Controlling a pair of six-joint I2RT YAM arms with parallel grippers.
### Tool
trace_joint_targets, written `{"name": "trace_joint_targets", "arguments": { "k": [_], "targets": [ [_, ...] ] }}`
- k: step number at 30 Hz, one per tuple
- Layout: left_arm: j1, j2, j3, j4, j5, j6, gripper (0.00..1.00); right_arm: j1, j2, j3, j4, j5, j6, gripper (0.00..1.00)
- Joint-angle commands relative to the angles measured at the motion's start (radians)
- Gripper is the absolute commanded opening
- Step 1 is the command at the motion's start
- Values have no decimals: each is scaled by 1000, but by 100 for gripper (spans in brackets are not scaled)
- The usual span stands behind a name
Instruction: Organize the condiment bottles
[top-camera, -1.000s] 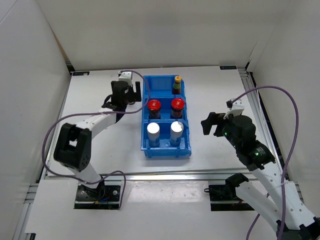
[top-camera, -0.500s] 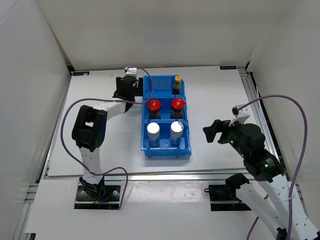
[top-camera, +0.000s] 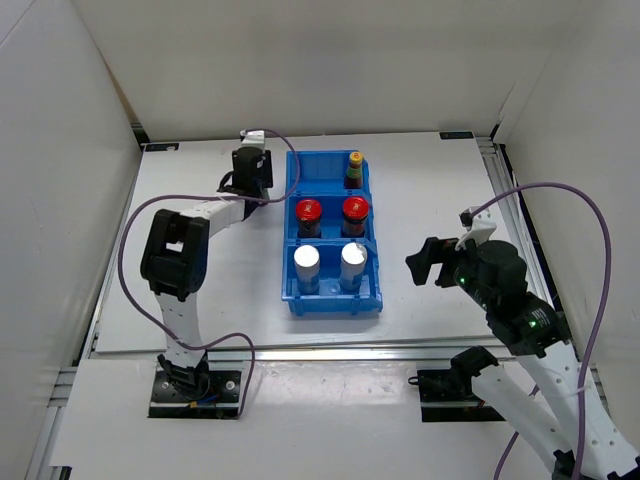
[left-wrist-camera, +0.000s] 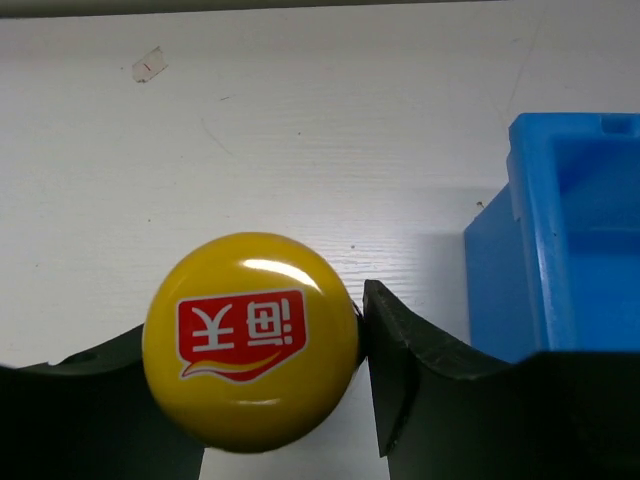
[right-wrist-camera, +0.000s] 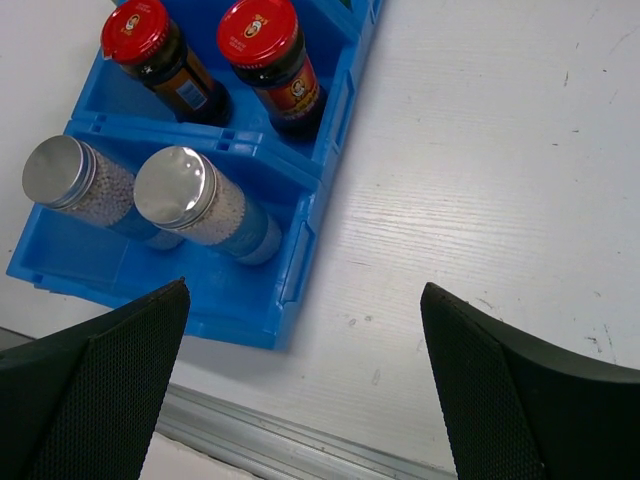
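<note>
My left gripper (top-camera: 250, 172) stands at the bin's back left corner, and from above it hides what it holds. In the left wrist view the left gripper (left-wrist-camera: 258, 330) is shut on a yellow-capped bottle (left-wrist-camera: 250, 340) standing on the table just left of the blue bin (left-wrist-camera: 560, 250). Inside the bin (top-camera: 290, 205) are another yellow-capped bottle (top-camera: 354, 168), two red-lidded jars (top-camera: 307, 214) (top-camera: 354, 210) and two silver-topped white cylinders (top-camera: 307, 264) (top-camera: 353, 260). My right gripper (top-camera: 425, 260) hangs open, right of the bin, with nothing between its fingers.
The right wrist view shows the bin's near right corner (right-wrist-camera: 250, 310), the jars (right-wrist-camera: 265, 40), the cylinders (right-wrist-camera: 180, 195) and the metal rail (right-wrist-camera: 300, 440) at the table's front edge. White walls enclose the table on three sides.
My left gripper has moved back along the bin's left side and shut on the yellow-capped bottle. The right arm drew slightly toward the front and now holds still.
</note>
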Motion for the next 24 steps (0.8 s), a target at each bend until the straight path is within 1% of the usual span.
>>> {"name": "trace_joint_targets", "arguments": {
  "k": [1, 2, 3, 4, 6, 12, 15, 17, 22, 24],
  "targets": [
    [24, -19, 34, 7, 59, -18, 40, 1, -2, 49, -15, -9, -4, 99],
    [24, -19, 34, 7, 59, -28, 30, 1, -11, 49, -15, -9, -4, 99],
    [24, -36, 25, 7, 59, -29, 26, 1, -11, 49, -15, -9, -4, 99],
    [24, -60, 25, 7, 49, -29, 19, 1, -11, 49, -24, -9, -4, 99],
    [24, -85, 25, 7, 40, -29, 11, 1, -11, 58, -24, -9, 7, 99],
    [24, -197, 77, -14, 14, 5, 11, 1, -11, 58, -24, -30, 17, 99],
    [-1, -242, 125, -24, 23, 14, 11, 1, -20, 49, -24, -40, 37, 99],
    [-25, -255, 151, -24, 64, 14, 11, 1, -20, 38, -24, -40, 37, 99],
    [-48, -266, 229, -24, 98, -13, 11, 1, -39, 38, -24, -59, 37, 99],
    [-74, -252, 252, -24, 120, -26, 11, 1, -48, 38, -24, -59, 37, 99]
  ]
}}
